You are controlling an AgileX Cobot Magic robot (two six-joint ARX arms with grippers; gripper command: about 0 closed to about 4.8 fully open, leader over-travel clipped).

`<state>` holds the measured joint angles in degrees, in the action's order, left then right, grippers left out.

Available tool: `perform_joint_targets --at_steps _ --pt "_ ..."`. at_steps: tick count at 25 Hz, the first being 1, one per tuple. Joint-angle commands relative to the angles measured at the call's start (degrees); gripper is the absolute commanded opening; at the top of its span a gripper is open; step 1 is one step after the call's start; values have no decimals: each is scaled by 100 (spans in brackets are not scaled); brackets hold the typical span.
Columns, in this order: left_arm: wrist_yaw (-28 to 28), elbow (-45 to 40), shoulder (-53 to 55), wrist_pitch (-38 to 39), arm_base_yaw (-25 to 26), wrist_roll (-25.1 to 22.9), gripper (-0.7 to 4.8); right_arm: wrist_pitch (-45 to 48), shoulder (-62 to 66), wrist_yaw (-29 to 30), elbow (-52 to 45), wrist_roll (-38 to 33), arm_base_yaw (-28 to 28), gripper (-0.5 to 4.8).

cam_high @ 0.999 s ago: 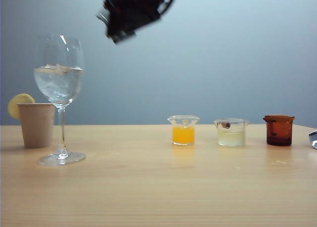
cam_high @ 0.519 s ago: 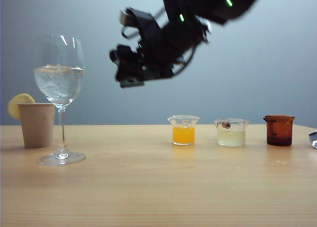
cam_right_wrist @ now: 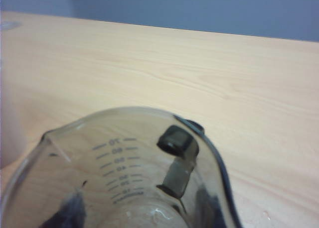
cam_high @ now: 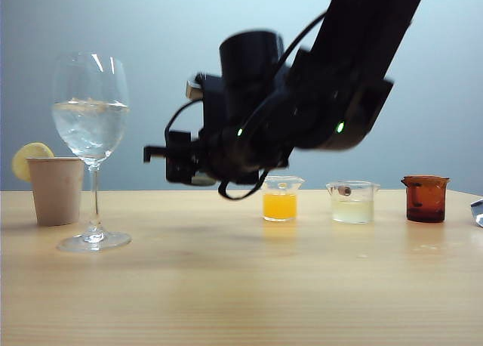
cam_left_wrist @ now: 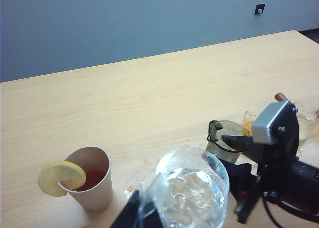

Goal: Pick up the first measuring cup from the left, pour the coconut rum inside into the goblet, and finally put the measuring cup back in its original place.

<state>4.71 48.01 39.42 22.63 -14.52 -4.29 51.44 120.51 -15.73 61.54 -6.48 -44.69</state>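
The goblet (cam_high: 90,134) stands on the left part of the table (cam_high: 241,285), its bowl holding clear liquid (cam_high: 89,127) to roughly the middle, with a paper cup (cam_high: 56,189) and its lemon slice (cam_high: 30,156) just beside it. That liquid suggests the pouring step is already done.

The right hand (cam_high: 185,165) hangs low over the table between the goblet and the row of cups, clamped on the measuring cup (cam_right_wrist: 124,178). In the right wrist view the smoky cup fills the near field, upright with its printed scale and dark handle showing, and only a few drops or a thin film appear at its bottom; it looks emptied, though the very base is cut off. From the left wrist view the same cup (cam_left_wrist: 227,146) sits in the right hand just above the table, beside the cup of orange liquid (cam_left_wrist: 247,126) and apart from the goblet.

What is left, by my reading, is the return: the cup is not yet on the table, and the open spot to the left of the orange cup (cam_high: 280,199) in the exterior view appears to be its place. The pale yellowish cup (cam_high: 352,202) and the amber cup (cam_high: 425,199) stand untouched further right.

The left hand (cam_left_wrist: 144,215) shows only as dark fingers at the frame edge, shut on nothing above the table; it does not grip the goblet.
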Motion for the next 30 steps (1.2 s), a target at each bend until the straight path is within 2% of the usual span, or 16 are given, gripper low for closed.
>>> perform_joint_targets --at_steps 1,6,9,14,19,30 --pt "2 37 -13 -44 9 -17 -5 262 271 -251 227 -107 -37 257" --pt "2 39 -11 -44 9 -17 -5 4 645 -256 708 -105 -33 257" --pt "2 39 -11 -44 9 -17 -5 -302 957 -199 1213 -103 61 257" --pt "0 39 -11 -44 9 -17 -5 -584 1145 -37 1534 -98 271 257" --pt "2 39 -11 -44 9 -17 -5 -883 1169 245 1563 -55 350 256" --pt "2 39 -11 -44 9 -17 -5 -916 1349 302 1565 -59 264 257"
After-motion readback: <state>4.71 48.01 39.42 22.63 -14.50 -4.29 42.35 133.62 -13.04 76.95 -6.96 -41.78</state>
